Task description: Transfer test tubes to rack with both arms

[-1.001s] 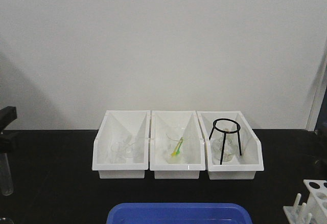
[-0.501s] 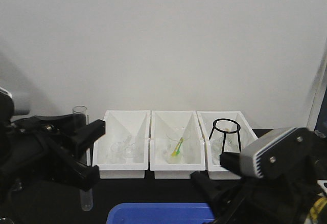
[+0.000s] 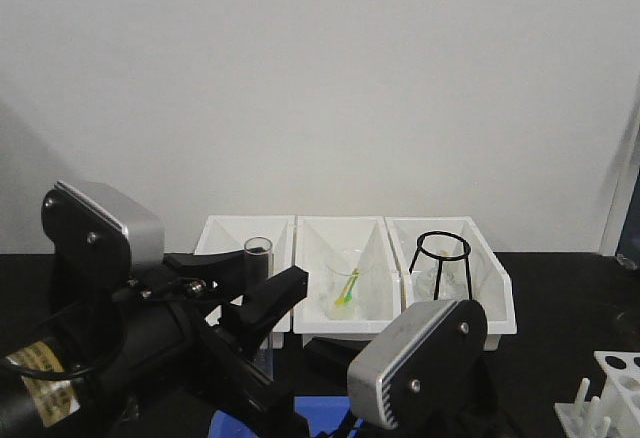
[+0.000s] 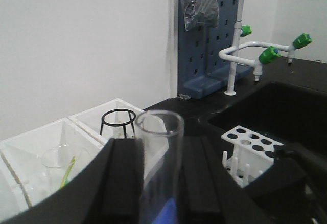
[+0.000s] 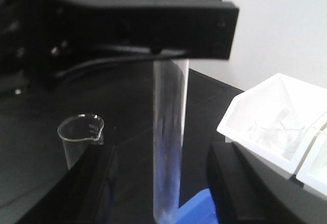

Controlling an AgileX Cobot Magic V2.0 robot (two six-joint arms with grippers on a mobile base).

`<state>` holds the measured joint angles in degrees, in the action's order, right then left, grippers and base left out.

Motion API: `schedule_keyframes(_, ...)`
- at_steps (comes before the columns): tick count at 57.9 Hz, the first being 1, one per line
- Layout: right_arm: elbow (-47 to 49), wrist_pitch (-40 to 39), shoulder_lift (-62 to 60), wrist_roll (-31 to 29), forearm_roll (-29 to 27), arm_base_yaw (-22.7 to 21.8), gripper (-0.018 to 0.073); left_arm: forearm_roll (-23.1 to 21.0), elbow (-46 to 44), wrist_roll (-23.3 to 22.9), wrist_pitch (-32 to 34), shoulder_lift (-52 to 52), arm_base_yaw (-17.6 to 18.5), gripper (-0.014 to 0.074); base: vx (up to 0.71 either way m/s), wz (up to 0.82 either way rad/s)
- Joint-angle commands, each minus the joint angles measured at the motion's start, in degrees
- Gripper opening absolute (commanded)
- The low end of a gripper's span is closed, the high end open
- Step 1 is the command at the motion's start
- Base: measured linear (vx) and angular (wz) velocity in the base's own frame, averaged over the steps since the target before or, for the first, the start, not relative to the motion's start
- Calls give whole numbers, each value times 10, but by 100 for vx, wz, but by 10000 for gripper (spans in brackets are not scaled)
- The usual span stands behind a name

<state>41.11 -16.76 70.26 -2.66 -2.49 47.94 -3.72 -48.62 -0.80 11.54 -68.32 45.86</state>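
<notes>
Nearest the front camera, two arms filled the lower frame: the left arm (image 3: 100, 233) at lower left and the right arm (image 3: 420, 363) at lower centre, each with one silver-grey housing. The left jaws were closed on one test tube (image 4: 159, 147), held upright with its open rim above the black fingers (image 4: 122, 178). In the right wrist view the right jaws stood wide apart, one finger in each lower corner. The tube's lower part hung between them and touched neither. Under the tube's bottom end lay one blue tray (image 5: 196, 208), and one clear beaker (image 5: 82, 137) stood at the left of that view. One white rack (image 3: 615, 383) sat on the black tabletop (image 3: 570, 308) at the lower right of the front view, well apart from the tube. Farther back, three white bins (image 3: 345, 333) stood side by side in front of the pale wall. The centre bin held a yellow-green stick (image 3: 347, 288) in clear glassware, and the right-hand bin held one black tripod (image 3: 433, 288).
</notes>
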Motion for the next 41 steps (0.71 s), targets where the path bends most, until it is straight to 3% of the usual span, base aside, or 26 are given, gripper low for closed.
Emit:
schedule_keyframes(1,18,-70,-6,4,2,0,440,-4,-21,-13,56,8,17,-20,0,0)
schedule_keyframes(16,18,-109,8,4,6,-1,440,-4,-21,-15,51,-2,60,-20,0,0)
schedule_keyframes(27,18,-113,9,3,6,-1,433,-4,-21,-15,49,-9,67,-20,0,0)
schedule_keyframes(34,18,-112,9,2,6,-1,361,-4,-21,-15,49,-10,67,-20,0,0)
schedule_keyframes(41,18,-112,9,2,6,-1,221,-4,-21,-15,48,-10,67,-20,0,0)
